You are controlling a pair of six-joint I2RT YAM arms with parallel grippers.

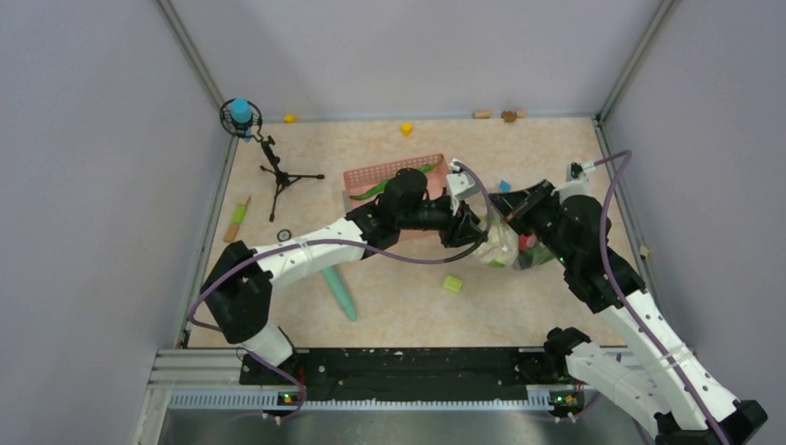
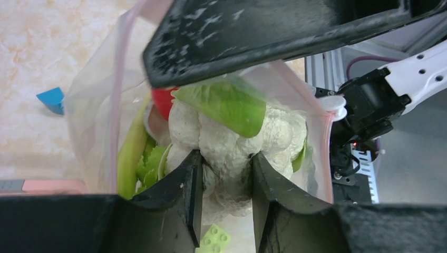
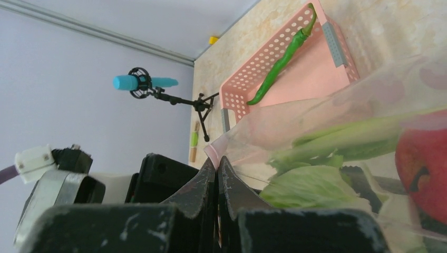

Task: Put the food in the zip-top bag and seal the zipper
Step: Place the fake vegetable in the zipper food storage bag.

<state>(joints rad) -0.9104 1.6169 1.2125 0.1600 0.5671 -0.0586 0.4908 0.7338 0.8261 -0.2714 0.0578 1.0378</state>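
While held open just right of the pink basket [image 1: 366, 176], zip-top bag [image 1: 500, 243] holding tomato [image 3: 421, 163], leek [image 3: 342, 134] and leaf [image 3: 311, 190] — right gripper [image 3: 216, 166] fingers pressed together on its zipper [image 2: 114, 116], left gripper [image 2: 226, 158] pinching the cauliflower [image 2: 211, 137] at the mouth. Risks snagging plastic on withdrawal — and pulling it from that pinch.

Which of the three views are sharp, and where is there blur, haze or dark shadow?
Top external: even light, soft shadows, sharp, though the zip-top bag shows small. Left wrist: the cauliflower is sharp; the left gripper around it is dark, its edges soft. Right wrist: the pink basket is clear; the food looks hazy through the bag's film.
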